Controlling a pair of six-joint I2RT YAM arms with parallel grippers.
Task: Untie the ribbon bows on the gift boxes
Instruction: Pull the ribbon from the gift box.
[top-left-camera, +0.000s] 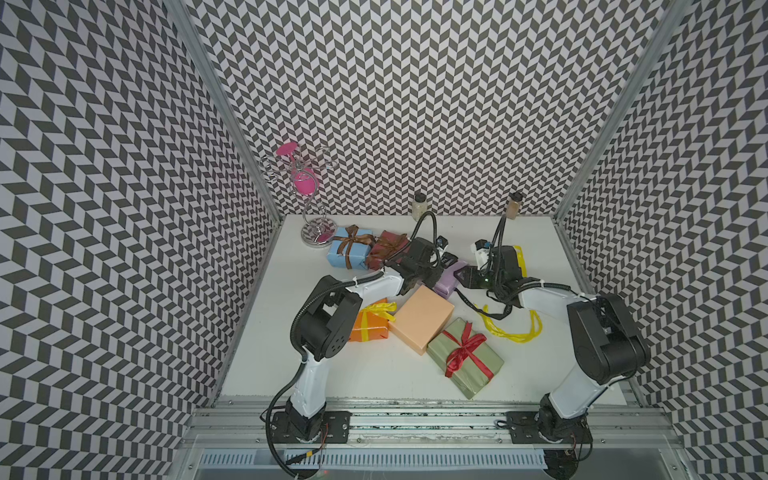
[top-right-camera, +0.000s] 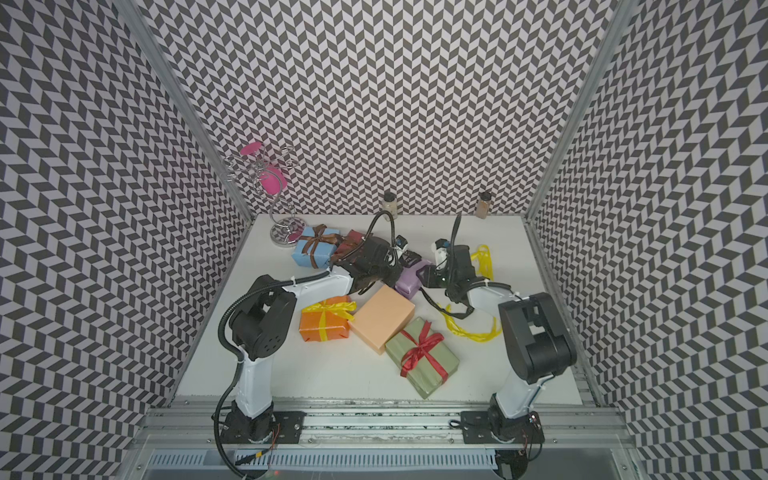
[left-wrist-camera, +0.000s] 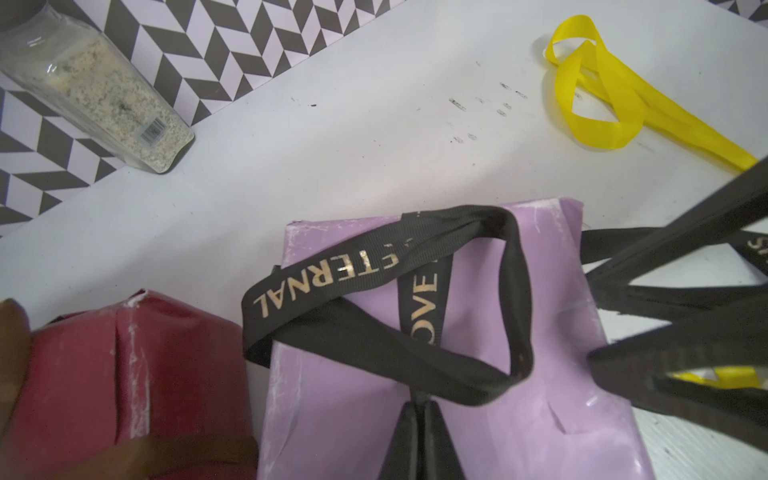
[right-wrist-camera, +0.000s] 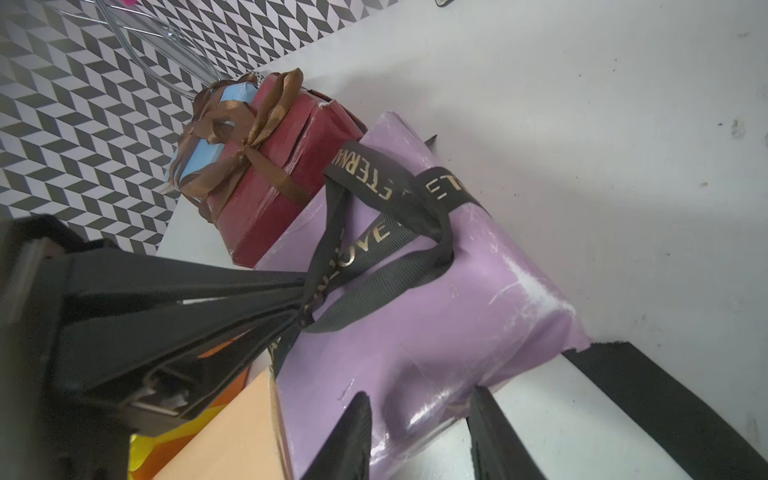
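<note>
1. While six boxes crowd mid-surface (top-left-camera: 332, 374), its front edge offers room.
2. Left hand (left-wrist-camera: 419, 409) pinches the black ribbon (left-wrist-camera: 415, 291) on the lilac box (left-wrist-camera: 478, 415).
3. Right hand (right-wrist-camera: 419, 432) straddles that box's end, fingers apart.

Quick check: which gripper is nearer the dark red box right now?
Left. The left gripper is pinched on the black ribbon atop the lilac box, beside the dark red box. The right gripper straddles the lilac box's far end.
</note>
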